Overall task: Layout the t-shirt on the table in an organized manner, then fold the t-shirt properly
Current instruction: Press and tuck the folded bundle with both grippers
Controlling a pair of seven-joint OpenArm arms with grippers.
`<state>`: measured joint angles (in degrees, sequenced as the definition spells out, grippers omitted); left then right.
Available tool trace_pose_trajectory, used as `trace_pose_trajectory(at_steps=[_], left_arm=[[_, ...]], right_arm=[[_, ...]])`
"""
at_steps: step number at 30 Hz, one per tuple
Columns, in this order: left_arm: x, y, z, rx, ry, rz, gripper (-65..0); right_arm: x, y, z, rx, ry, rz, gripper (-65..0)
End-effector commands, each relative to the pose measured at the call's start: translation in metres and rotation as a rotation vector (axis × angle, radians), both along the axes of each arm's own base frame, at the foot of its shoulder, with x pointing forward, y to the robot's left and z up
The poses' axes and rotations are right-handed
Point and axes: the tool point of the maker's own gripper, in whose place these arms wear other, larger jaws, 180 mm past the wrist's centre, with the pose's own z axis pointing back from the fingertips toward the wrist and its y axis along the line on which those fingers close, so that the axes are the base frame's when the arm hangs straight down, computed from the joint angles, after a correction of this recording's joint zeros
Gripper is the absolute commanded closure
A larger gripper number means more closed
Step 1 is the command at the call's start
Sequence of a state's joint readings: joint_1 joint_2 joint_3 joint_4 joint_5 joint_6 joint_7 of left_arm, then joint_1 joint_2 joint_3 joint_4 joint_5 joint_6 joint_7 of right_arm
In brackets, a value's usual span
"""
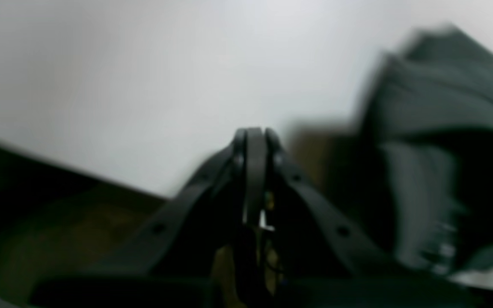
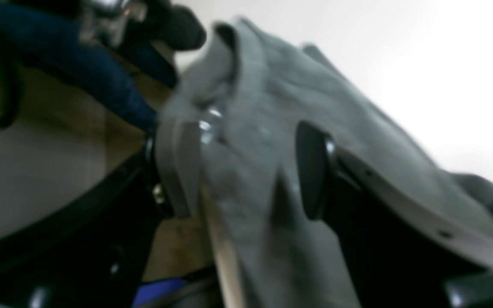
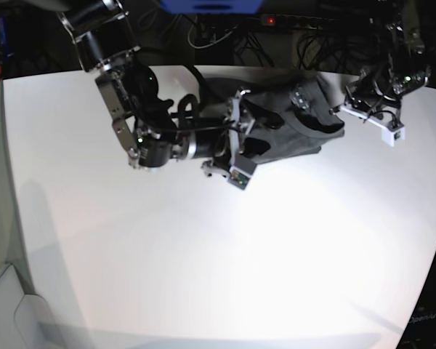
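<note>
T-shirt (image 2: 272,141) lies bunched at the far side of the table (image 3: 203,254). Your right gripper (image 2: 246,171) stands wide open, cloth between its fingers, ungripped. Your left gripper (image 1: 254,141) is closed, empty, beside the shirt.

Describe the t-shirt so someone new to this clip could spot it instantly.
Start with the big white table and look to its far edge, between the two robot arms. The t-shirt lies bunched there, beside the open right gripper: dark charcoal-grey, the only cloth in view.

Left tool (image 1: 253,141) closed, right tool (image 2: 246,171) apparently spread wide, arms apart
</note>
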<state>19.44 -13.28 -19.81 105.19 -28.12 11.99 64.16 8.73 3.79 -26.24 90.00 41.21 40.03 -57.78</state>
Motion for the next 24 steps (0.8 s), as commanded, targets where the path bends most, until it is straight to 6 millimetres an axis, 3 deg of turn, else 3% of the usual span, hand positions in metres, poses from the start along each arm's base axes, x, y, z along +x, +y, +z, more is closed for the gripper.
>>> trace_pose_trajectory(at_steps=[1, 4, 8, 10, 15, 18, 20, 24], left_arm=[[0.005, 0.003, 0.007, 0.020, -0.029, 0.007, -0.2], [0.004, -0.010, 0.004, -0.018, -0.028, 0.014, -0.2], [0.002, -0.020, 0.001, -0.047, -0.027, 0.025, -0.4], [0.002, -0.021, 0.000, -0.050, -0.025, 0.026, -0.5], [0.000, -0.021, 0.005, -0.045, -0.035, 0.023, -0.5], [-0.002, -0.025, 0.018, -0.052, -0.070, 0.007, -2.2], [-0.003, -0.025, 0.024, -0.073, -0.084, 0.013, -8.7], [-0.010, -0.008, 0.028, -0.110, -0.098, 0.085, -32.6]], right_arm=[[0.013, 0.002, 0.020, 0.063, -0.035, -0.024, -36.3], [0.024, -0.013, 0.017, 0.059, -0.031, -0.076, -29.9], [0.029, -0.028, 0.012, 0.025, -0.037, -0.094, -12.4], [0.030, -0.032, 0.010, 0.013, -0.038, -0.095, -6.9], [0.027, -0.037, 0.000, -0.003, -0.013, -0.101, -6.9], [0.027, -0.038, -0.004, -0.003, 0.000, -0.105, -6.9], [0.027, -0.038, -0.004, -0.003, 0.000, -0.105, -6.9], [0.027, -0.038, -0.002, -0.006, -0.006, -0.102, -6.9]])
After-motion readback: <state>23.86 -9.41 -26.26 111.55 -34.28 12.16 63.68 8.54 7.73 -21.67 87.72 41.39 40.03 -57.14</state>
